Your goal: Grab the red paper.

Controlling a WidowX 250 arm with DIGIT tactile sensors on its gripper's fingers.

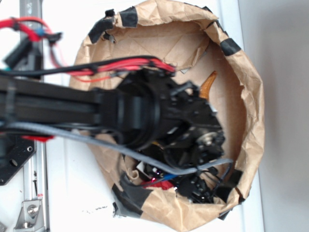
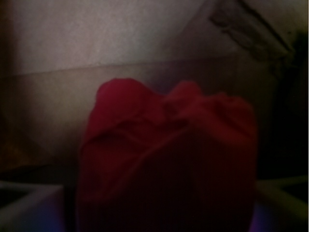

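Evidently the approach step was in hand. The arm (image 1: 72, 104) was seen reaching across the white surface (image 1: 72, 193) into a bowl of creased brown paper (image 1: 251, 96) patched with black tape (image 1: 231, 47). The gripper (image 1: 203, 181) was lowered near the bowl's lower edge, and its state could not be told: the fingers were lost among dark parts and cables from outside, and in the wrist view only pale blurred bars at the bottom corners were made out.

The red paper (image 2: 166, 159) was found lying inside the bowl, directly before the wrist camera and filling most of its view; from outside only a small red glimpse beside the gripper was noted. An orange-yellow scrap (image 1: 208, 84) was also seen in the bowl, partly hidden behind the arm. Contact was not confirmed. The next move was judged to call for closing squarely on the ball without snagging the bowl's wall.
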